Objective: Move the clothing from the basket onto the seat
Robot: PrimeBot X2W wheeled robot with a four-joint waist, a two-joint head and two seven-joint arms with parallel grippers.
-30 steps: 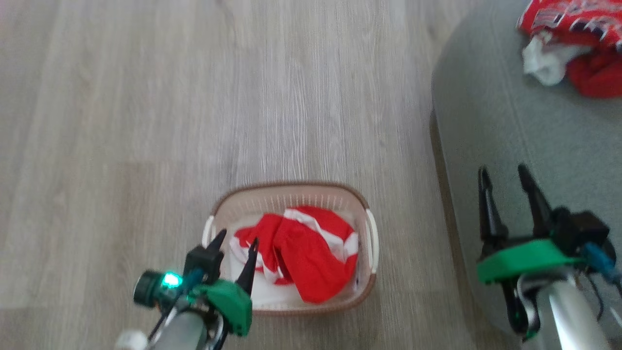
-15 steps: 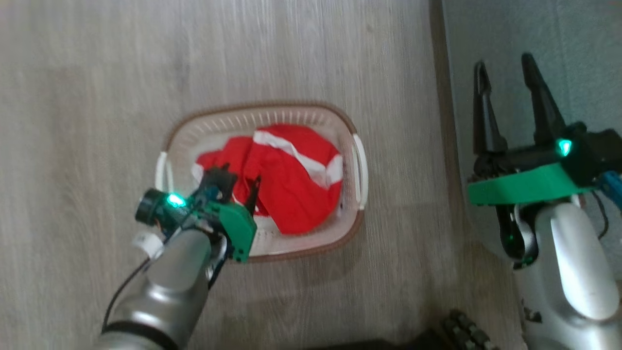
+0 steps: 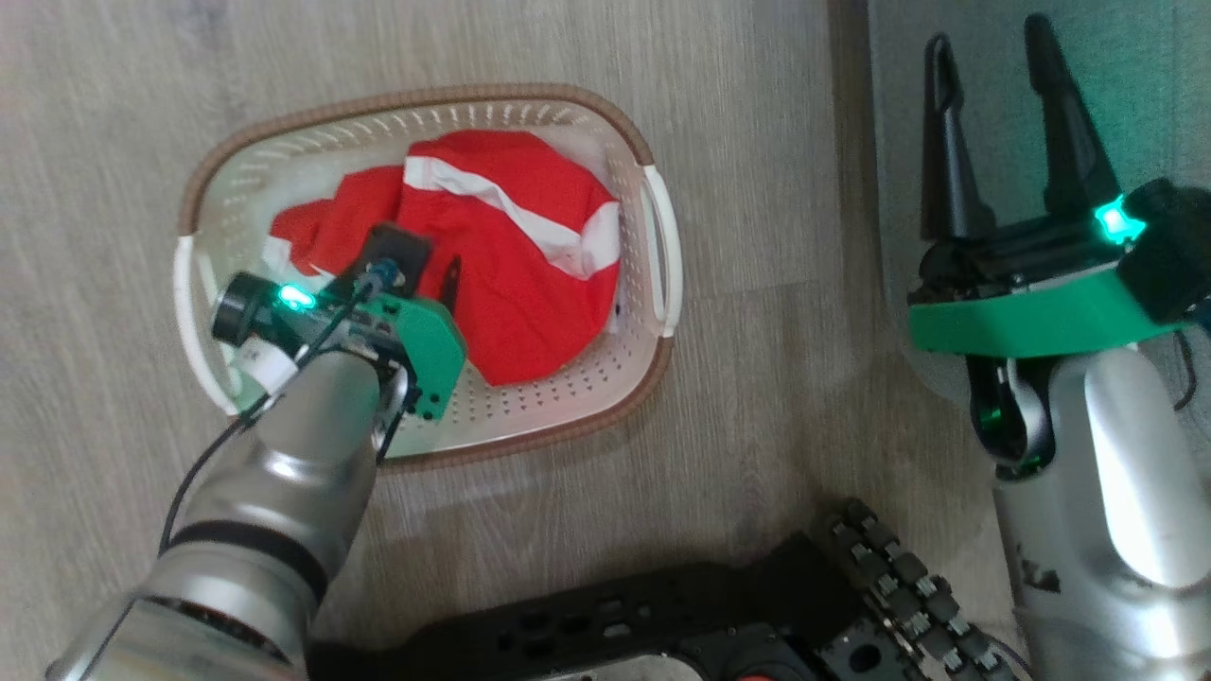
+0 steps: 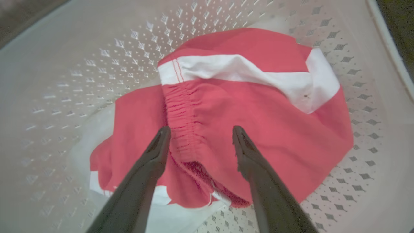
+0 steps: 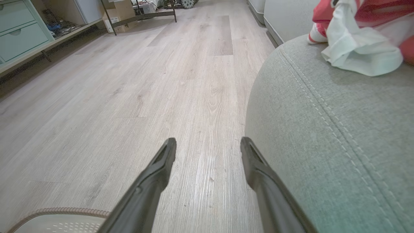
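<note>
Pale wood floor (image 3: 757,426) carries the basket (image 3: 426,95), and in it lies the clothing (image 3: 511,246): red shorts with a white stripe, crumpled over white fabric. The left pincer (image 4: 200,129) hangs inside the basket, jaws wide and empty, straddling the gathered waistband (image 4: 181,113). The right pincer (image 3: 987,33), equally wide and empty, hovers right of the basket at the seat (image 5: 323,129) edge. The cloth looks soft, light and slippery; the thick elastic waistband seems the surest place to pinch

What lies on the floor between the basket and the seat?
Nothing: in the head view the strip of wooden floor between the basket and the seat is bare. The right wrist view shows the same.
</note>
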